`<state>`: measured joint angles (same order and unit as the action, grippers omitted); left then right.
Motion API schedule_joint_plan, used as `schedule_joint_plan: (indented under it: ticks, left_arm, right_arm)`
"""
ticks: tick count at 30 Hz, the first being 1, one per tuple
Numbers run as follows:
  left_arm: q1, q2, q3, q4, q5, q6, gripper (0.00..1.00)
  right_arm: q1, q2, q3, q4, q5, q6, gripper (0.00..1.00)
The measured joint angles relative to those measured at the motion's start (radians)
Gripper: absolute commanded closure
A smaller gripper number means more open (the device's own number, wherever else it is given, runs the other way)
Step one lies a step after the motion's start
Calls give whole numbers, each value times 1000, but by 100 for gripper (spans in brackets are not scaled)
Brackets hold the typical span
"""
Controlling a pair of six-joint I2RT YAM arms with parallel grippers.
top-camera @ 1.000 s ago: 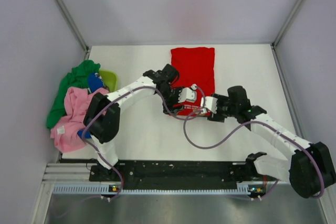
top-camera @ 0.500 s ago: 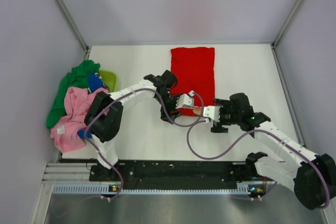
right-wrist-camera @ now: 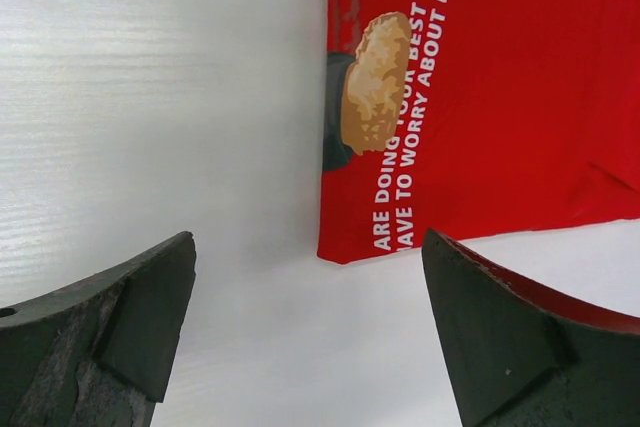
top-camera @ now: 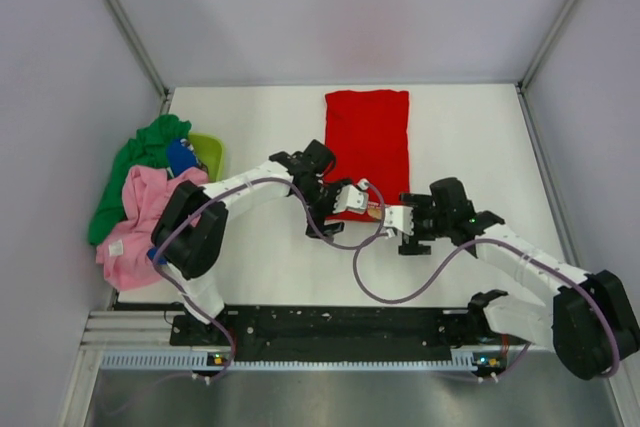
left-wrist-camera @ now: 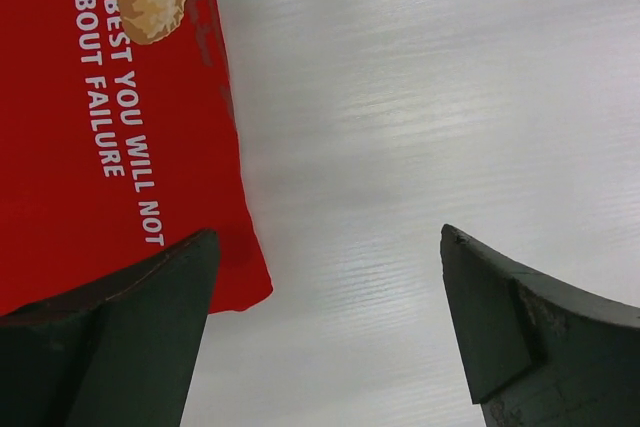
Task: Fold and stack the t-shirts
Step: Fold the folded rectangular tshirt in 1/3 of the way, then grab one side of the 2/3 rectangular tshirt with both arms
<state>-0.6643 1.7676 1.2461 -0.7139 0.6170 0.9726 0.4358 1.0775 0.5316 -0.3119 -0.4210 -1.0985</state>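
Observation:
The red t-shirt (top-camera: pixel 368 142) lies flat in a long folded strip at the table's middle back, its printed near end (right-wrist-camera: pixel 480 97) showing white lettering and a tan, potato-like figure. My left gripper (top-camera: pixel 338 209) hovers open over the shirt's near left corner (left-wrist-camera: pixel 120 147); its jaws (left-wrist-camera: pixel 330 287) stand wide with bare table between them. My right gripper (top-camera: pixel 405 230) is open as well (right-wrist-camera: pixel 310 287), just off the near right corner, holding nothing. Green (top-camera: pixel 135 162), pink (top-camera: pixel 140 217) and blue (top-camera: pixel 182 157) t-shirts are heaped at the left edge.
A lime-green basket (top-camera: pixel 208 150) sits under the heap of shirts at the left. Cables loop from both wrists across the white table (top-camera: pixel 270 257) in front of the red shirt. Grey walls close in on three sides.
Both grippers have opened wide and let go of the red shirt's near end, which now lies flat. Both have drawn slightly back toward the near edge.

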Motion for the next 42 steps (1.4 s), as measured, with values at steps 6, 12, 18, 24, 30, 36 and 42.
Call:
schedule_joint_plan:
  ticks: [6, 12, 18, 24, 30, 36, 42]
  left_arm:
    - [-15, 68, 0, 35, -78, -2, 29]
    - [-14, 84, -10, 77, -164, -32, 40]
    - [-10, 108, -2, 87, -216, -63, 58]
    - [-8, 115, 14, 86, -241, -72, 100]
    - [-9, 119, 24, 77, -245, -87, 100]
    - [-11, 69, 24, 31, -227, -105, 100]
    - [-11, -101, 0, -67, -180, -116, 100]
  right_arm:
    - [3, 102, 0, 17, 9, -34, 12]
    - [7, 191, 13, 90, 42, -61, 19]
    - [7, 291, 68, 154, 87, -80, 42]
    - [7, 325, 72, 171, 146, -103, 80]
    - [8, 315, 72, 127, 171, -112, 100]
    - [48, 182, 73, 8, 188, -112, 100]
    - [117, -56, 73, -169, 167, -110, 100]
